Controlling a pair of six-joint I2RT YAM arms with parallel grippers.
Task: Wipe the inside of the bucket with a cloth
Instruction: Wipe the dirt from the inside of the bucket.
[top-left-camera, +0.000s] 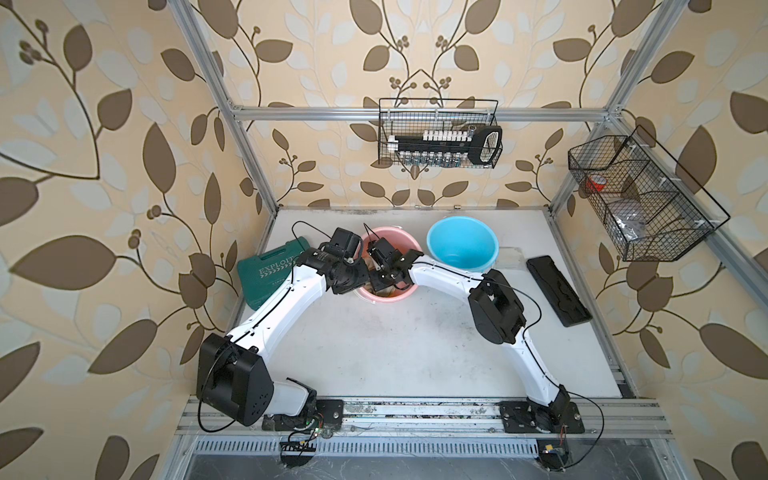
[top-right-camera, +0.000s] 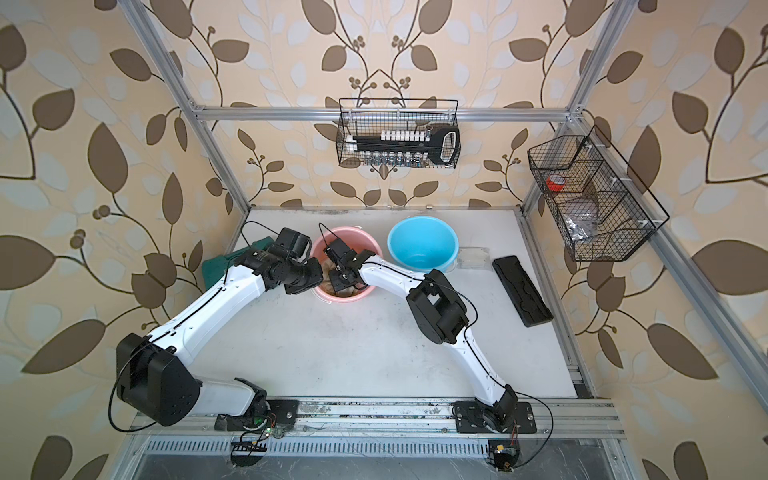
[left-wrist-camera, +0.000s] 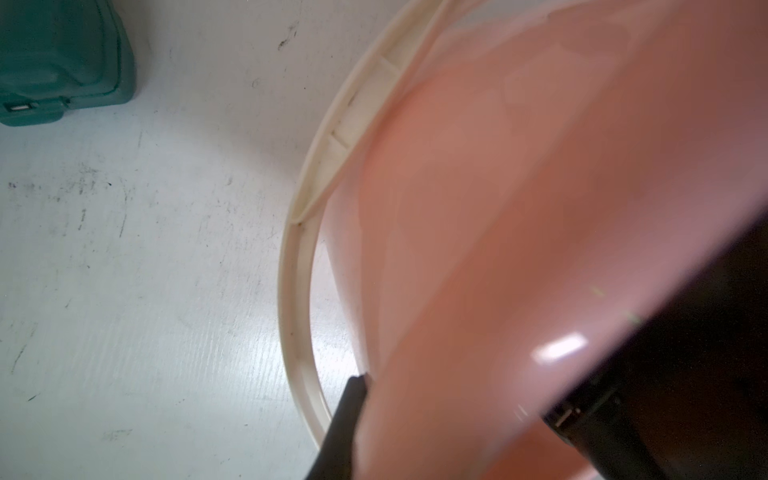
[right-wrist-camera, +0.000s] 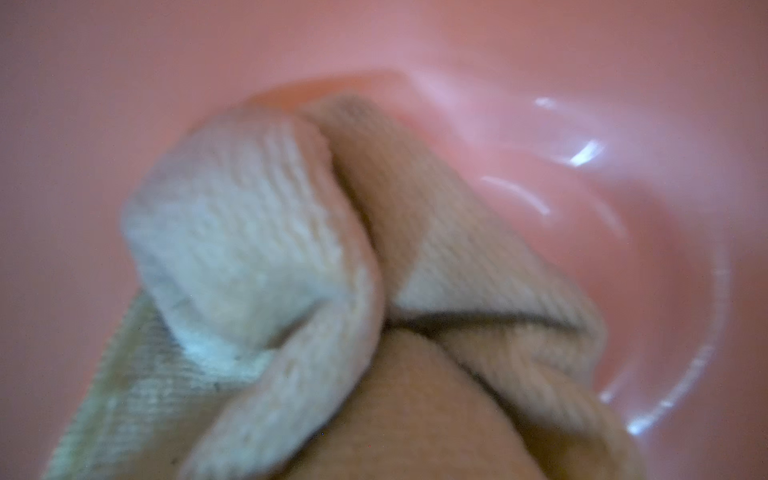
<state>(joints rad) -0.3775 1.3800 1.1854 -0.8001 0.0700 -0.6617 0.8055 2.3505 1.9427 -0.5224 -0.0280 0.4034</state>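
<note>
My right gripper (top-left-camera: 381, 284) is reaching down inside the pink bucket (top-left-camera: 399, 296), its jaws pressed together and pinching a bunched fold of the cloth (right-wrist-camera: 291, 249). The pale yellow towel is sitting against the bucket's floor, so I judge the wiping is under way. My left gripper (top-left-camera: 358, 286) is clamping the bucket's wall at about 8 o'clock on the rim, with one finger (left-wrist-camera: 345, 411) outside and the other inside, probably to stop the bucket sliding. Seen from above, the blue bucket (top-left-camera: 494, 245) is standing just beside it at 3 o'clock and a green case (top-left-camera: 270, 270) is lying near at 9 o'clock. That is leaving little room sideways, while the table (top-left-camera: 395, 353) is lying open toward 6 o'clock.
</note>
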